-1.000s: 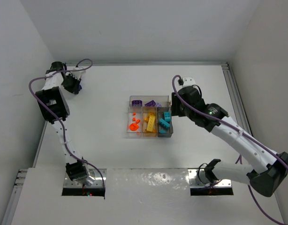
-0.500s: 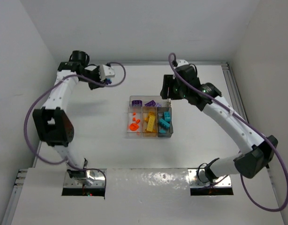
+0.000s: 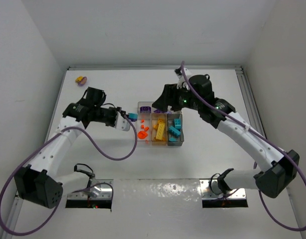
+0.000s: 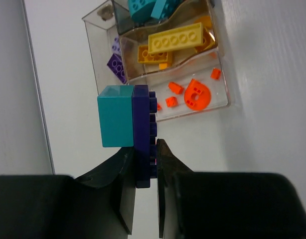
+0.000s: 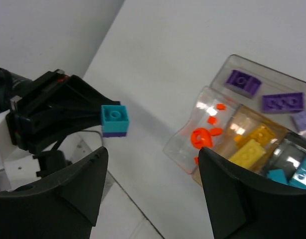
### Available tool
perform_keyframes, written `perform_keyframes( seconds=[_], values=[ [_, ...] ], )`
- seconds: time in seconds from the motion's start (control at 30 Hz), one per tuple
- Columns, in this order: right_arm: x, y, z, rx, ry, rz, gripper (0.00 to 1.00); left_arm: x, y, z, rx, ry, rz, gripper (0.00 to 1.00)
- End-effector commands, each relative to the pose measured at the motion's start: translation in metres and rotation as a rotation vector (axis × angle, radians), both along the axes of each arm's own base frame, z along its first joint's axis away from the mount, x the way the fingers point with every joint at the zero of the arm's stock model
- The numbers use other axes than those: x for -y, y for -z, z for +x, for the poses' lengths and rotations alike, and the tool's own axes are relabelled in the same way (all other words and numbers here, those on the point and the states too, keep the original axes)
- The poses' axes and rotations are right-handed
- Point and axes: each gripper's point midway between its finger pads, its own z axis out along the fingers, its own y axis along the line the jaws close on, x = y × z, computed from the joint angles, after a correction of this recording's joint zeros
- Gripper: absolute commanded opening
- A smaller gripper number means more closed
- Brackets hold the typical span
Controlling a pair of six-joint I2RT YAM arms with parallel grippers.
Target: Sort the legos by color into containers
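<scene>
My left gripper point(image 3: 128, 119) is shut on a dark purple brick point(image 4: 142, 134) with a teal brick point(image 4: 116, 122) stuck to it, held above the table just left of the clear tray point(image 3: 139, 142). In the left wrist view the jaws pinch the purple brick's lower end. My right gripper point(image 3: 159, 104) is open and empty above the tray's back left corner. In the right wrist view the teal-on-purple stack point(image 5: 114, 120) hangs beyond its spread jaws. The bins hold orange pieces point(image 3: 142, 132), yellow bricks point(image 3: 159, 130), teal bricks point(image 3: 175, 129) and purple bricks point(image 3: 160, 109).
A small cluster of orange, yellow and purple bricks point(image 3: 81, 79) lies at the far back left of the table, near the wall. White walls close the table on the left, back and right. A metal rail point(image 3: 247, 94) runs along the right edge.
My left arm has swung from the back left corner down to the tray's left side, carrying the teal-purple stack. My right gripper has moved left over the tray's back edge.
</scene>
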Motion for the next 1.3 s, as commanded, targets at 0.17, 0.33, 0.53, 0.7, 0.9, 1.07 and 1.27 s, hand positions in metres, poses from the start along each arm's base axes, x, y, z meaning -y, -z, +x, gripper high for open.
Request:
perform_keyframes(
  seconds=[0.17,0.33,0.53,0.7,0.9,1.07,1.27],
  values=[
    [-0.069,-0.01,-0.02,0.003,-0.177,0.157,0.75,0.021,-0.024,-0.011,0.067,0.004,-0.098,0.0],
    [-0.091,-0.008,-0.025,-0.043,-0.243,0.212,0.75,0.02,-0.026,-0.011,0.075,0.001,-0.092,0.0],
    [-0.098,0.004,-0.026,-0.07,-0.233,0.183,0.73,0.025,-0.032,-0.019,0.062,0.035,-0.122,0.0],
    [-0.106,0.008,-0.022,-0.098,-0.227,0.194,0.63,0.027,-0.028,-0.023,0.033,0.041,-0.132,0.0],
    [-0.113,0.013,-0.025,-0.129,-0.234,0.208,0.56,0.03,-0.03,-0.023,0.038,0.052,-0.15,0.0],
    [-0.113,0.015,-0.027,-0.143,-0.238,0.209,0.56,0.03,-0.035,-0.019,0.056,0.046,-0.155,0.0],
    [-0.116,0.012,-0.027,-0.144,-0.239,0.242,0.02,0.032,-0.038,-0.021,0.047,0.053,-0.17,0.0]
  ],
)
